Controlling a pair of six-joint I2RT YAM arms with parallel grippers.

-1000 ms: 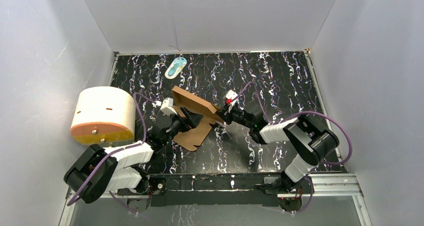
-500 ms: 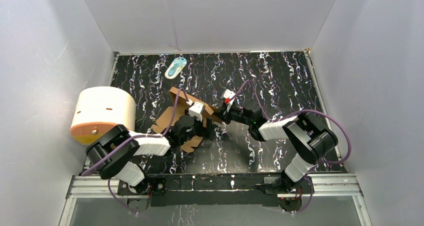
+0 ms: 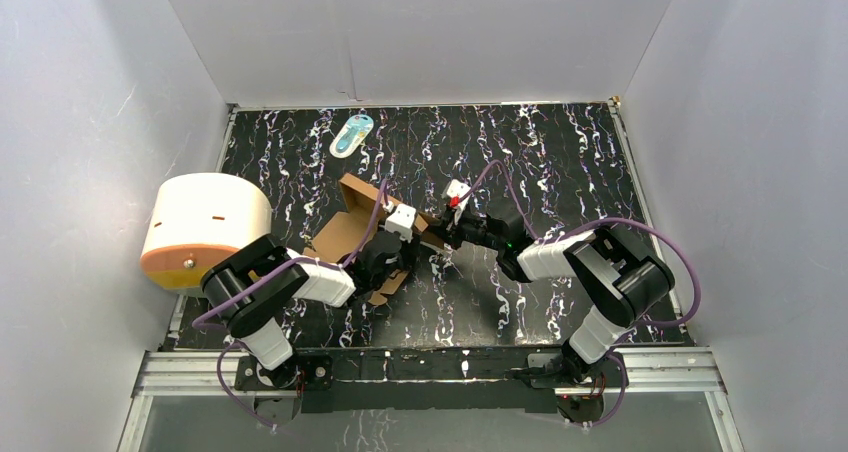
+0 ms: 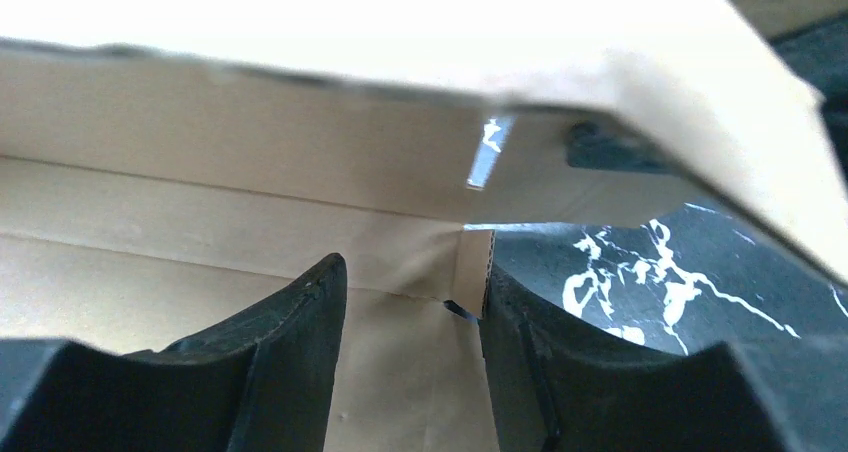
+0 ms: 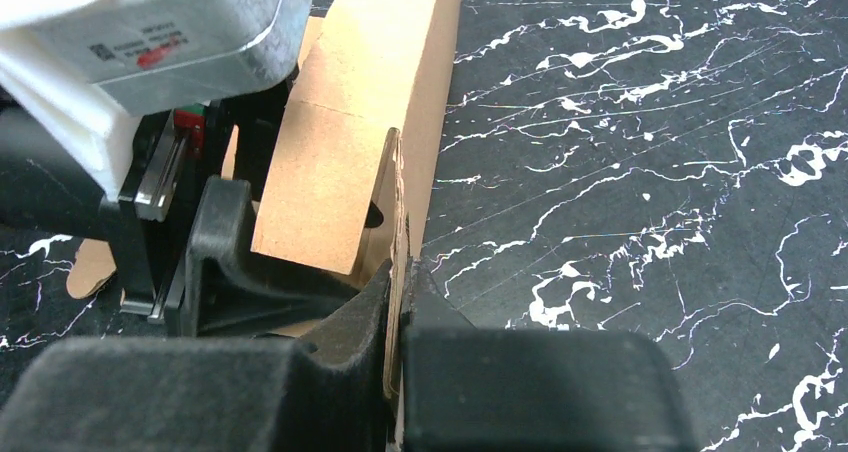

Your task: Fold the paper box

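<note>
The paper box [image 3: 338, 238] is a brown cardboard sheet, partly folded, lying mid-table with one flap raised at its far side. My left gripper [image 3: 402, 248] is over its right part. In the left wrist view its jaws [image 4: 410, 307] stand open above a flat cardboard panel [image 4: 250, 172], with a raised flap edge touching the right finger [image 4: 545, 372]. My right gripper [image 3: 444, 234] is at the box's right edge. In the right wrist view it [image 5: 397, 317] is shut on a thin upright cardboard wall [image 5: 350, 142].
A white-and-orange cylinder [image 3: 205, 227] lies at the left edge of the table. A small teal-white packet [image 3: 351, 134] lies near the back wall. White walls close in three sides. The left wrist's white camera body [image 5: 170, 32] sits close to my right gripper.
My left arm has lowered its gripper over the box's right part. The cardboard's left panel now lies uncovered. My right gripper has kept its hold.
</note>
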